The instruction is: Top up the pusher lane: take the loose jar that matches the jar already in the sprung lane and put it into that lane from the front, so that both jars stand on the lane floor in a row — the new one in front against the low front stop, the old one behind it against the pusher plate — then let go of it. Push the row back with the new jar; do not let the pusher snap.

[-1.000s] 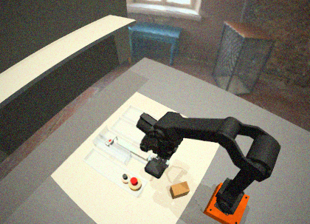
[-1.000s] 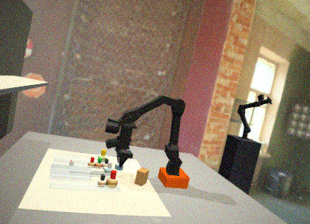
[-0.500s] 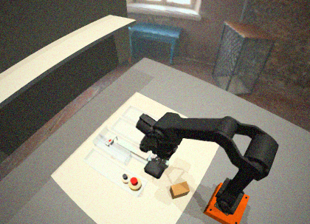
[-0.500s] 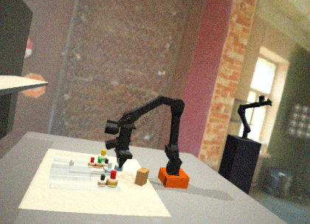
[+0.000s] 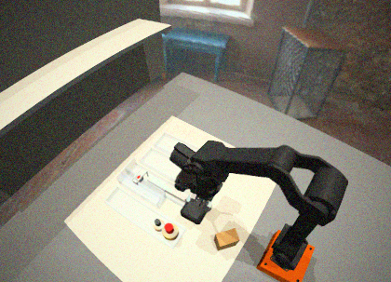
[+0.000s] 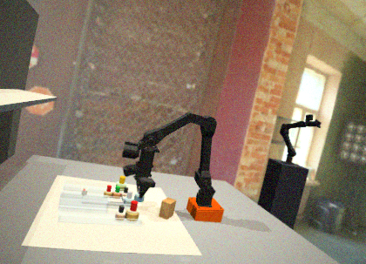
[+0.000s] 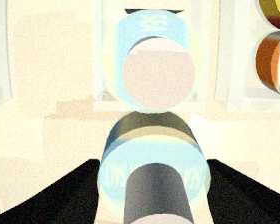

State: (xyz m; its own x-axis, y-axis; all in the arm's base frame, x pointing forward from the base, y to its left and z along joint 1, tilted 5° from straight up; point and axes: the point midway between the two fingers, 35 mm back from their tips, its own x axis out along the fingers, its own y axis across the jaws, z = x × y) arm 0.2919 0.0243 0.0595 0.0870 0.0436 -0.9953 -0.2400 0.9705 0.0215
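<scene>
My gripper (image 7: 153, 169) (image 6: 139, 195) is shut on a light-blue SEA SALT jar (image 7: 153, 145) (image 6: 138, 199) with a grey cap. It holds the jar upright just outside the front end of the sprung lane (image 7: 98, 65), in line with it in the wrist view. The matching jar (image 7: 113, 60) (image 6: 127, 200), light blue with a pale cap top, stands in the lane near its front, with a dark strip of the pusher plate (image 7: 154, 10) behind it. A slight gap or bare contact separates the two jars; I cannot tell which. The top view mostly hides both jars behind the fingers.
A red-capped jar (image 5: 169, 232) (image 6: 132, 213) and a smaller dark-capped jar (image 5: 158, 224) (image 6: 120, 214) stand in the neighbouring lane. Jars with brown bodies (image 7: 267, 64) stand on the other side. A wooden block (image 5: 226, 239) (image 6: 167, 208) lies between the lanes and the arm's orange base (image 5: 286, 260).
</scene>
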